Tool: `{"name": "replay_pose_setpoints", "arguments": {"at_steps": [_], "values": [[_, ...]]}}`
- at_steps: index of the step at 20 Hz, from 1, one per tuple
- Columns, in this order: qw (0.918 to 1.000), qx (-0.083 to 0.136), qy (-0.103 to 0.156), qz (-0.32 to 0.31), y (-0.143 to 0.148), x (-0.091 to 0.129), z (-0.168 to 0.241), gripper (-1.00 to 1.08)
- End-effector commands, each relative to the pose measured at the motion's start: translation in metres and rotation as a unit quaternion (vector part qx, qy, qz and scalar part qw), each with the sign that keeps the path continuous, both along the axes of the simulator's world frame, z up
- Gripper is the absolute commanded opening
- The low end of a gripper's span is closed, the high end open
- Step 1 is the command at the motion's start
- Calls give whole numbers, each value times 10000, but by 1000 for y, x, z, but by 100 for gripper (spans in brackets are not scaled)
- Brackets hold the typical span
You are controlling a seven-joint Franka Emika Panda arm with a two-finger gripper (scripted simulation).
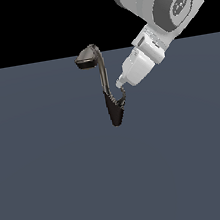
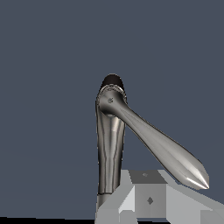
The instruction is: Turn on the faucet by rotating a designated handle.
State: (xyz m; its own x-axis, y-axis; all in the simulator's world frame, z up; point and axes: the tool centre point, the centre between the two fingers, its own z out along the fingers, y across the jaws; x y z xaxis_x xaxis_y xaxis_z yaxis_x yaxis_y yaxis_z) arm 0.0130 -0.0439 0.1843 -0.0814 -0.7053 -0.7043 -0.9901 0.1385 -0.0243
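Observation:
The faucet (image 1: 114, 112) stands upright on the grey floor, with a blackish tapered base, a slim grey neck (image 1: 103, 75) and a flat spout head (image 1: 87, 58). The handle (image 1: 123, 97) is a thin curved sliver branching from the base on the exterior view's right. My gripper (image 1: 121, 84) hangs just above the handle's tip, close to the neck, with its fingers together and nothing held. In the wrist view the dark base (image 2: 112, 81), the neck (image 2: 109, 148) and the tapered pointed handle (image 2: 164, 151) show, with my gripper (image 2: 146, 194) near the handle's tip.
The flat grey floor (image 1: 53, 182) spreads all around the faucet. The white arm (image 1: 165, 1) comes down from the exterior view's upper right. No other object is in view.

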Motion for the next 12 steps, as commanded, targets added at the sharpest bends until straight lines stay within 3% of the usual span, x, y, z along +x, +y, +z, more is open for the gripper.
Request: {"name": "replay_pose_setpoints", "arguments": {"at_steps": [1,4,6,12], "values": [[9999,26,97,-2,-3,-17,-9,-100],[9999,32,100,9,-4,-28,-11,-100],[10000,15,7,29,-1,-18,-3,-100],[10000,27,67,18,-24,-38,-31,-100]]}}
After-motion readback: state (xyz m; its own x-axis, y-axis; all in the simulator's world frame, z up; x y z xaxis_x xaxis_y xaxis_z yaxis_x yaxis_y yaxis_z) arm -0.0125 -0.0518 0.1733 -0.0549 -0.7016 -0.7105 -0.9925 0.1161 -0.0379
